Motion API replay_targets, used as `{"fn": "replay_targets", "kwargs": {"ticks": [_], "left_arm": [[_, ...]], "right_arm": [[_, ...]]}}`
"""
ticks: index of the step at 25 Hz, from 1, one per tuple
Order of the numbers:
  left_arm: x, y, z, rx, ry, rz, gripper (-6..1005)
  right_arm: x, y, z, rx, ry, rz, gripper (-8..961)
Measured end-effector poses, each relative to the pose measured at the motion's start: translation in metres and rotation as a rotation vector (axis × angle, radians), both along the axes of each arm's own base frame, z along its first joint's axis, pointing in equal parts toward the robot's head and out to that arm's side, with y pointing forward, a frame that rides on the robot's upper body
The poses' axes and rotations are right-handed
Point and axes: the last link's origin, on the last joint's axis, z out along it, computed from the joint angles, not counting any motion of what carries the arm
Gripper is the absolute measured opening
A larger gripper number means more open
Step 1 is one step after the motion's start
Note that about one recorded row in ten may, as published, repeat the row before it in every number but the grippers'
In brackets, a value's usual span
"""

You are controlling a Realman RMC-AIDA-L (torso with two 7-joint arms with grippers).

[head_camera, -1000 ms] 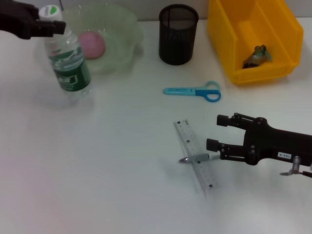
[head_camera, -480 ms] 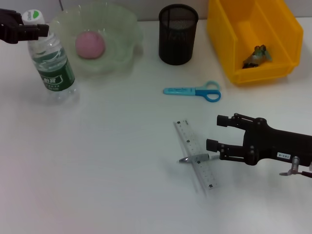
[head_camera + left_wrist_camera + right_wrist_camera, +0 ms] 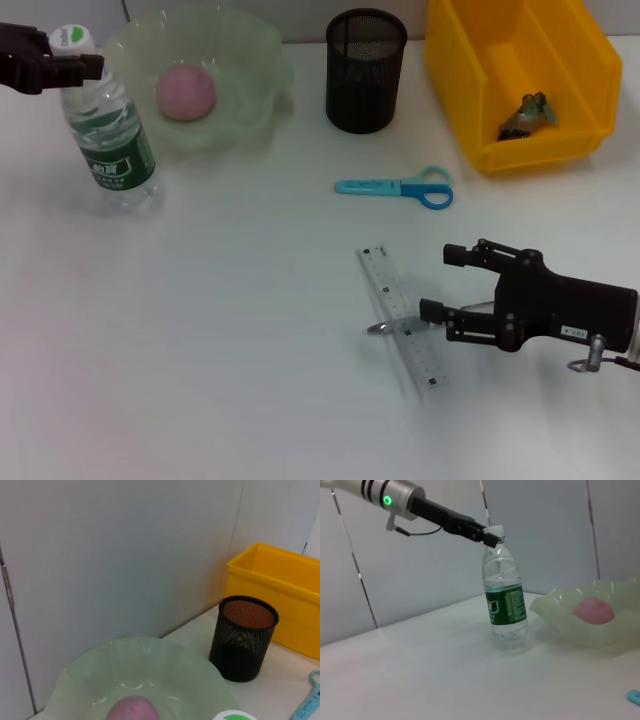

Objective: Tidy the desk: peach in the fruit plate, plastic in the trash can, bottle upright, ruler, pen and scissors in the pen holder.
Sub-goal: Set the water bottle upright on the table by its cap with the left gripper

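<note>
The bottle stands upright on the desk at the far left, next to the fruit plate. My left gripper is shut on its white cap; it also shows in the right wrist view. The peach lies in the fruit plate. The plastic lies in the trash can. The scissors lie in front of the pen holder. The ruler lies across the pen. My right gripper is open, just right of the ruler.
The left wrist view shows the fruit plate, the peach, the pen holder, the trash can and a grey wall behind. The right wrist view shows the bottle and fruit plate.
My left gripper has carried the bottle to the left and lowered it, already upright, onto the desk. My right gripper has shifted slightly nearer the ruler.
</note>
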Motion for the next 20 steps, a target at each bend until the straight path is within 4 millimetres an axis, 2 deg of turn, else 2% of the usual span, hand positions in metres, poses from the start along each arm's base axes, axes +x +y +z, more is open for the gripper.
{"fn": "replay_targets", "kwargs": {"ticks": [20], "left_arm": [[-0.0059, -0.0015, -0.0072, 0.000, 0.017, -0.009, 509]], "right_arm": [[0.0016, -0.0022, -0.0001, 0.010, 0.001, 0.005, 816]]}}
